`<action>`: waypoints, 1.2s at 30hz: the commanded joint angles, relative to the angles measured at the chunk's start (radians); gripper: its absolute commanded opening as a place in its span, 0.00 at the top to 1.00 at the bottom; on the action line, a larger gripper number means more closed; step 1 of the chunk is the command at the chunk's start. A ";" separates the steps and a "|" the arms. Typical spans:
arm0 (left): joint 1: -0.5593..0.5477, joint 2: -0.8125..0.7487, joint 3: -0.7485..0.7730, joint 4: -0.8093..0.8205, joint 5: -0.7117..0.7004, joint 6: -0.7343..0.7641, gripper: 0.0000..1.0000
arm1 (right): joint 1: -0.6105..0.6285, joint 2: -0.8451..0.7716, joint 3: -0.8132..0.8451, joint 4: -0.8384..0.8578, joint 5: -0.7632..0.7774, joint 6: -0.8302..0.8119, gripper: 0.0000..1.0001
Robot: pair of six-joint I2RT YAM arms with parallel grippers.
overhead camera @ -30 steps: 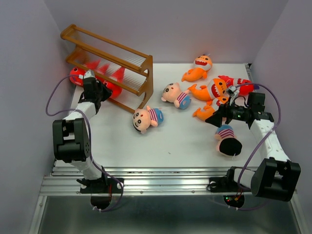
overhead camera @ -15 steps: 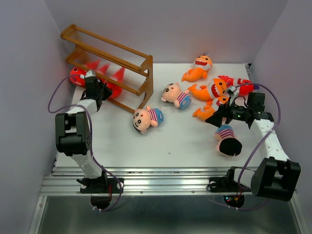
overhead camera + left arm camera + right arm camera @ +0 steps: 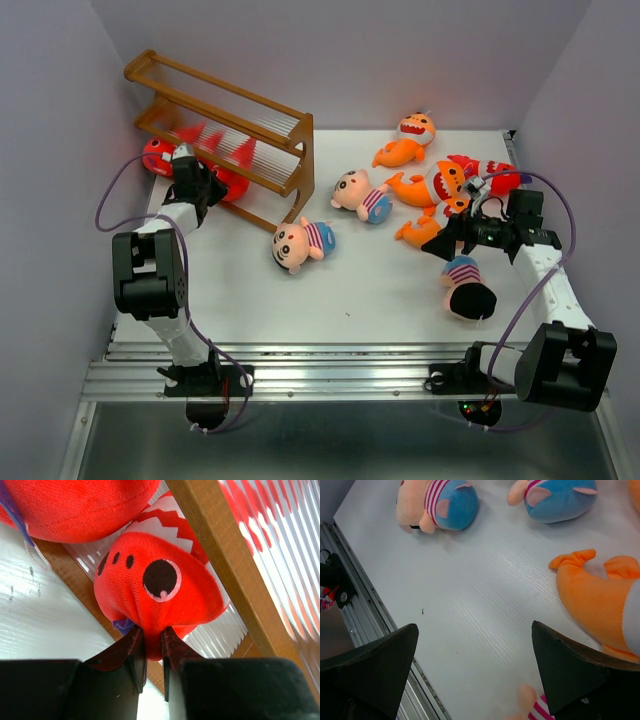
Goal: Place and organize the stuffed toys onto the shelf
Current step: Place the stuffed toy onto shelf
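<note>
The brown shelf (image 3: 225,110) stands at the back left. My left gripper (image 3: 203,186) is at its lowest tier, shut on a red shark (image 3: 233,185). In the left wrist view the jaws (image 3: 152,642) pinch the red shark (image 3: 155,587) under a wooden rail (image 3: 225,550), and a second red shark (image 3: 85,505) lies beside it. My right gripper (image 3: 447,240) is open and empty over the table (image 3: 475,665), next to an orange shark (image 3: 600,595). Boy toys (image 3: 300,243) (image 3: 362,195) (image 3: 468,290) lie on the table.
More orange sharks (image 3: 412,135) (image 3: 435,185) and a red shark (image 3: 490,172) lie at the back right. Another red shark (image 3: 155,157) sits at the shelf's left end. Purple walls close in on both sides. The metal rail (image 3: 365,590) marks the table's near edge.
My left arm's elbow has shifted slightly upward; its gripper stays at the lowest tier, shut on the red shark. The right arm has not moved.
</note>
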 commanded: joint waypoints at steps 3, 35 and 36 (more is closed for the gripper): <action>0.012 -0.056 0.053 -0.023 -0.043 0.042 0.61 | -0.007 -0.005 0.021 0.012 0.006 -0.018 0.00; 0.012 -0.294 -0.045 -0.051 0.055 0.125 0.24 | -0.007 -0.012 0.017 0.012 0.016 -0.029 0.00; 0.013 -0.306 -0.048 -0.066 0.053 0.136 0.24 | -0.007 -0.012 0.019 0.012 0.018 -0.031 0.00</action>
